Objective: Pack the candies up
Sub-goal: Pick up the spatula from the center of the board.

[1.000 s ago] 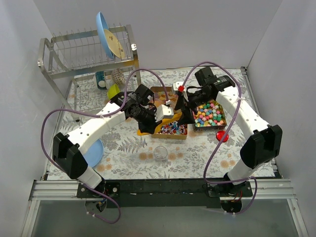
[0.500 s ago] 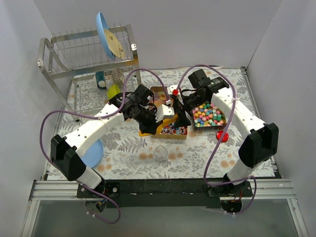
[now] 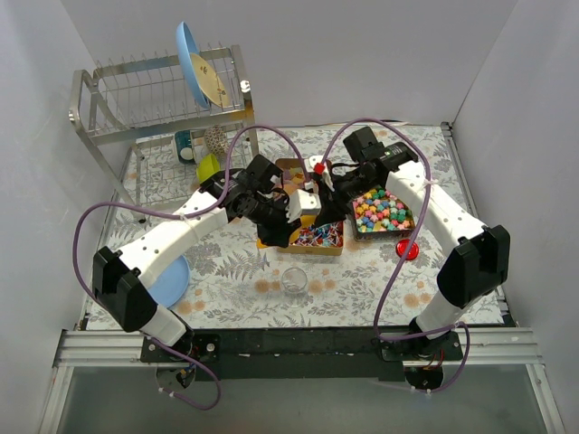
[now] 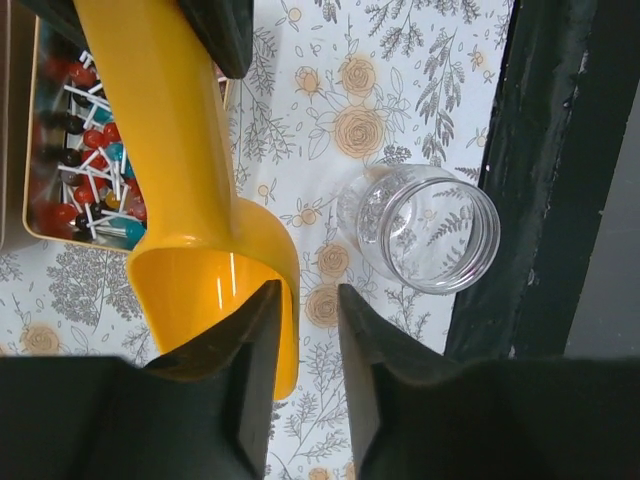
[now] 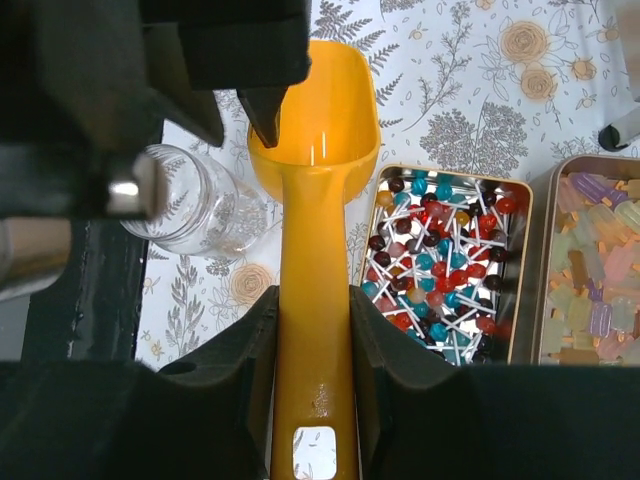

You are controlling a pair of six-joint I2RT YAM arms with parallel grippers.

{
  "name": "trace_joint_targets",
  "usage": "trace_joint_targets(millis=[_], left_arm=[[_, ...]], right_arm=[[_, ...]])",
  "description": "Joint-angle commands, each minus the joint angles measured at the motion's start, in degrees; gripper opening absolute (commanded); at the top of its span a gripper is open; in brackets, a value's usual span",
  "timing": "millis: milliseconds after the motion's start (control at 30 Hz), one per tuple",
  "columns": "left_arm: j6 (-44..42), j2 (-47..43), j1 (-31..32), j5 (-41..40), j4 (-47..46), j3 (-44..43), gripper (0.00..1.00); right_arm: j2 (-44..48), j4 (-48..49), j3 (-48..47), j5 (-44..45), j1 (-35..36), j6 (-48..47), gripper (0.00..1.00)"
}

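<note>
Top: candies (image 3: 383,210) lie mid-bench, toward right edge; glass jar (image 3: 293,279) sits nearer front edge.
L wrist: left end effector (image 4: 307,305) partly open, fingers straddling bowl rim of orange scoop (image 4: 190,190), gap showing.
R wrist: right end effector (image 5: 312,310) clamped on scoop handle, w/ tin (image 5: 523,260) of candies just beside.

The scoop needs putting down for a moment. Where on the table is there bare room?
Bare cloth lies toward the near edge, between the glass jar and the red lid, and between the jar and the blue plate. The middle is crowded: candies in trays, and the scoop in the right gripper.
</note>
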State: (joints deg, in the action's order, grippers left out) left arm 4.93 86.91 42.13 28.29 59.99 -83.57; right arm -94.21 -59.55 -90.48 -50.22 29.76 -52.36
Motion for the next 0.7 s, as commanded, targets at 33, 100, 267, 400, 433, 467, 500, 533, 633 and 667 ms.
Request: trace_joint_targets(millis=[33, 100, 267, 400, 433, 467, 500, 533, 633, 667], left_arm=[[4.4, -8.0, -0.5, -4.8, -5.4, 3.6, 0.44], [8.8, -11.5, -4.4, -5.3, -11.8, 8.6, 0.51], [22.0, -11.8, -24.0, 7.1, -13.8, 12.0, 0.61], [38.9, -14.3, -29.4, 17.4, -21.6, 19.9, 0.74], [41.4, -15.7, -29.4, 18.5, -24.4, 24.5, 0.74], [43.0, -17.1, -29.5, 22.2, -28.9, 26.2, 0.74], [44.5, -17.2, -29.5, 23.8, -30.5, 27.4, 0.74], [46.6, -17.0, -29.5, 25.2, -31.9, 28.5, 0.74], [48.4, -14.8, -29.6, 30.7, -35.8, 30.1, 0.74], [49.5, -14.1, -29.7, 33.4, -37.0, 30.8, 0.74]], right_arm=[[3.9, 1.5, 3.5, 0.8, -0.6, -1.2, 0.01], [4.7, 2.2, 5.8, 1.1, -2.2, -0.7, 0.01], [7.5, 3.6, 8.4, 2.3, -5.4, 1.4, 0.01], [13.4, 15.4, 14.7, 3.0, -5.5, 11.6, 0.01], [16.3, 16.9, 15.8, 2.7, -5.2, 13.0, 0.01], [17.4, 18.1, 16.8, 2.7, -4.9, 14.5, 0.01], [19.1, 19.3, 18.6, 2.8, -4.6, 14.8, 0.01], [19.6, 19.6, 19.1, 2.8, -4.4, 15.2, 0.01], [20.1, 20.3, 20.1, 1.1, -4.5, 17.1, 0.01], [20.3, 21.0, 20.3, 0.7, -4.4, 18.1, 0.01]])
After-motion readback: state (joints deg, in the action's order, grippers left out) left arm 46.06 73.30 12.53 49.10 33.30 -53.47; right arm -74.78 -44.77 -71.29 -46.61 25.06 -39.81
